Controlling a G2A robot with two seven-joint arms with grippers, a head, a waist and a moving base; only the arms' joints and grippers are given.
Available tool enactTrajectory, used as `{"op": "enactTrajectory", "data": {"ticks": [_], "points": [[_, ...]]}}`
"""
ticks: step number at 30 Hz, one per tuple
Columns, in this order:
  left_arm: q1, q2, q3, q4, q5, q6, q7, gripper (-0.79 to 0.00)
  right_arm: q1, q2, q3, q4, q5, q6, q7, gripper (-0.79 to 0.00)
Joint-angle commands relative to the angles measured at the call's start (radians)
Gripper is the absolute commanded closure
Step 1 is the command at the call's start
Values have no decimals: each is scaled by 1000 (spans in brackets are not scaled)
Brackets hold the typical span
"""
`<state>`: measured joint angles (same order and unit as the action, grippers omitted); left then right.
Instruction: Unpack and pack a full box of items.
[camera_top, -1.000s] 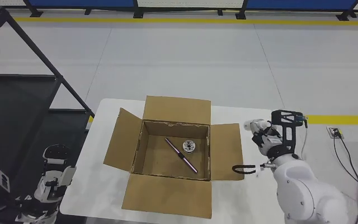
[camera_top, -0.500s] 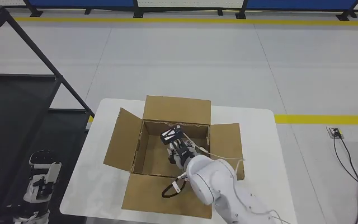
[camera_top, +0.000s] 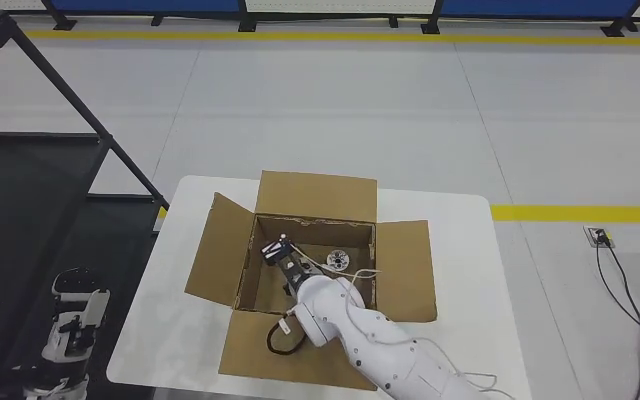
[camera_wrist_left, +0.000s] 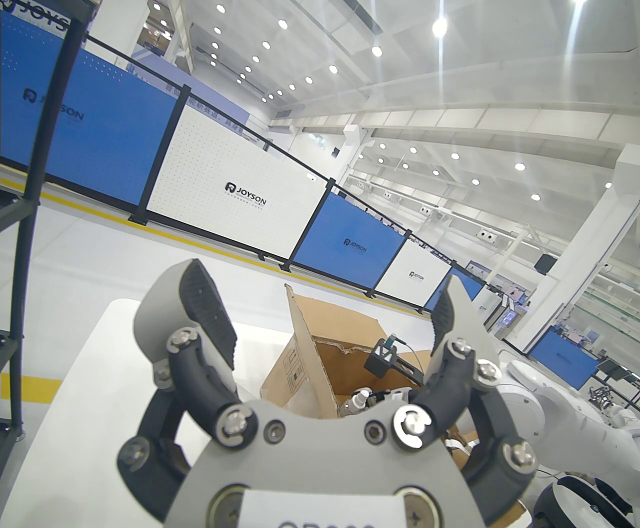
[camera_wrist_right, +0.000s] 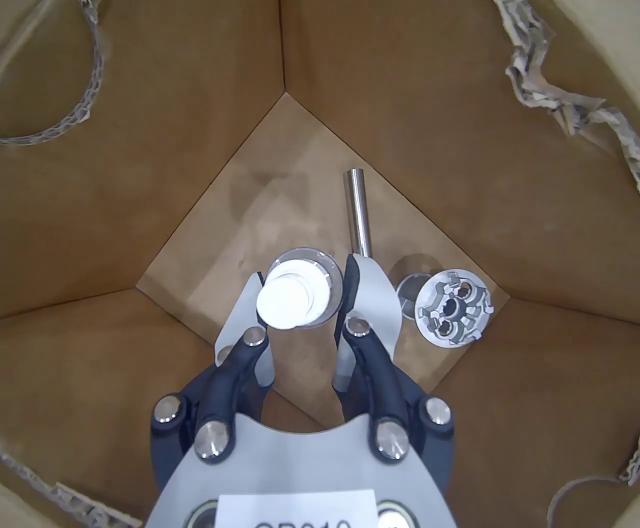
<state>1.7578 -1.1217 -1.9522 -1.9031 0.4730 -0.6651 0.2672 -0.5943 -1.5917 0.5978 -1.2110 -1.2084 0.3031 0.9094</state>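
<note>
right gripper (camera_wrist_right: 303, 272) with jar (camera_wrist_right: 292, 302) | from right edge of table (camera_top: 462, 235) into box (camera_top: 318, 195) | then toward its left wall

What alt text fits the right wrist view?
The right end effector holds a white-topped clear cylinder inside the cardboard box. A metal rod and a toothed metal disc sit on the box floor beside it.

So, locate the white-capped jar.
In the right wrist view, the white-capped jar is held in the right tool, inside the box, beside the metal rod.
</note>
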Motion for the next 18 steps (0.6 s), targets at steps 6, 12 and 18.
{"op": "enactTrajectory", "data": {"ticks": [6,12,18], "points": [[0,0,0,0,0,0,0,-785,10,-20,12,38,0,-15,4,-413],[0,0,0,0,0,0,0,-785,-10,-21,40,7,-20,-31,18,-662],[-3,0,0,-2,12,15,-12,-785,-58,-6,90,-98,-65,-44,44,-785]]}}
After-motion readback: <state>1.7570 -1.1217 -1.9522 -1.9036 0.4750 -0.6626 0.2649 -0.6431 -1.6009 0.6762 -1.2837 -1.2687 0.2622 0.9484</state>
